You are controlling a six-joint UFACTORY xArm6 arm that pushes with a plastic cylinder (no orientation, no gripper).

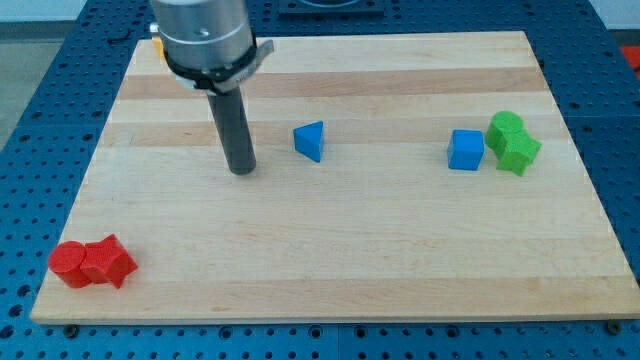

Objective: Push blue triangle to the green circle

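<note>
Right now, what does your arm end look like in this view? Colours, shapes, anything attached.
A silver-grey metal cylinder enters from the view's top, ringed below by a black collar with small side tabs. From it hangs a straight dark grey rod, round and plain, ending at my tip. No cables or markings show.

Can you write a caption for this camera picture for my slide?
My tip rests left of the blue triangle; the green circle waits far right, beside a blue cube.
</note>
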